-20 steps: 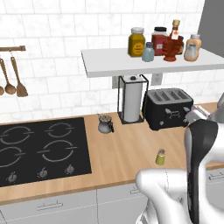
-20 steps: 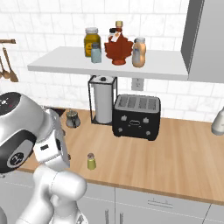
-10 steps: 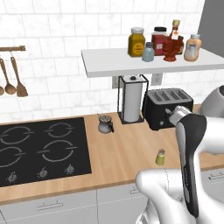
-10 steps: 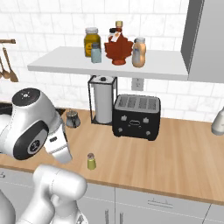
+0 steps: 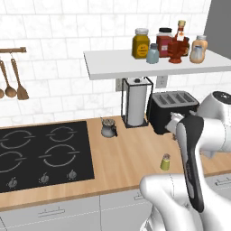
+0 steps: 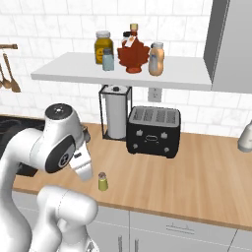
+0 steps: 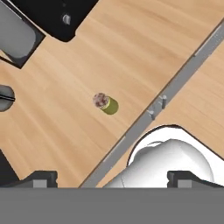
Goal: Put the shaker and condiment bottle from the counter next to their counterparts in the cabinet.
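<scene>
The tiny olive-yellow shaker point(image 5: 165, 162) point(image 6: 102, 181) stands alone on the wooden counter point(image 5: 117, 158) near its front edge. In the hand view I look down on the shaker point(image 7: 106, 103), well ahead of my gripper point(image 7: 113, 177), which is open and empty, its tips wide apart. The condiment bottle point(image 5: 198, 49) point(image 6: 156, 59) stands on the white shelf point(image 5: 135, 70) point(image 6: 74, 74), to the right of the red bottle point(image 5: 179, 45) point(image 6: 133, 54). The yellow jar point(image 5: 140, 43) point(image 6: 103, 47), pale blue-grey shaker point(image 5: 153, 54) point(image 6: 108, 61) and red jar point(image 5: 164, 43) share the shelf.
A black toaster point(image 5: 173, 110) point(image 6: 151, 130) and a paper-towel holder point(image 5: 135, 106) point(image 6: 117, 113) stand at the back under the shelf. A small grey pot point(image 5: 107, 128) sits beside the black hob point(image 5: 40, 155). Wooden spoons point(image 5: 11, 81) hang on the left wall.
The arm has swung round above the counter's front toward the olive-yellow shaker. The things on the counter and the shelf have not moved.
</scene>
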You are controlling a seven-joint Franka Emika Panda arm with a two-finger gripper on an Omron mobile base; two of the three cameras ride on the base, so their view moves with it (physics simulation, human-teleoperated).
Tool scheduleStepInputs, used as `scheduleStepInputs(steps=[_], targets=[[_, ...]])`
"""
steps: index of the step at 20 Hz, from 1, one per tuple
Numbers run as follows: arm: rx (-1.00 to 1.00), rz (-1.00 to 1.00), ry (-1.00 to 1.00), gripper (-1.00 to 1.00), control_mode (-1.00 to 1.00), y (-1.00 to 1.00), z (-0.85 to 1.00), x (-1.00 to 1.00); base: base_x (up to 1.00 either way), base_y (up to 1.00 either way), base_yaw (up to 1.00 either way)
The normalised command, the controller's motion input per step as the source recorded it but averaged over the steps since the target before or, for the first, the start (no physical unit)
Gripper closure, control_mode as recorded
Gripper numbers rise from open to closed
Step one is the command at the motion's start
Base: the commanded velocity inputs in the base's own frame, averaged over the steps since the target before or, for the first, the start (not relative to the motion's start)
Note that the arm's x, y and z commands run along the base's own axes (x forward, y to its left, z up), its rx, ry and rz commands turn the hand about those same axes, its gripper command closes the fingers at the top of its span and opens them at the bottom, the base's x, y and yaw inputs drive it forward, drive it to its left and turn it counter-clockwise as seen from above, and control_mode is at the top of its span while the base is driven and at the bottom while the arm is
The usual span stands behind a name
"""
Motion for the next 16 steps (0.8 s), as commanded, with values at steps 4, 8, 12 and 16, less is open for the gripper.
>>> scheduleStepInputs(steps=[4,8,12,16], targets=[[0.03,0.04,0.01,-1.00,-1.00,0.01,-0.14,0.04,0.00,0.00,0.00],[0.01,0.01,0.00,-1.00,-1.00,-0.12,-0.24,0.03,0.00,0.00,0.00],[0.00,0.01,0.00,-1.00,-1.00,-0.45,-0.26,0.21,0.00,0.00,0.00],[0.00,0.02,0.00,-1.00,-1.00,0.01,-0.25,0.07,0.00,0.00,0.00]])
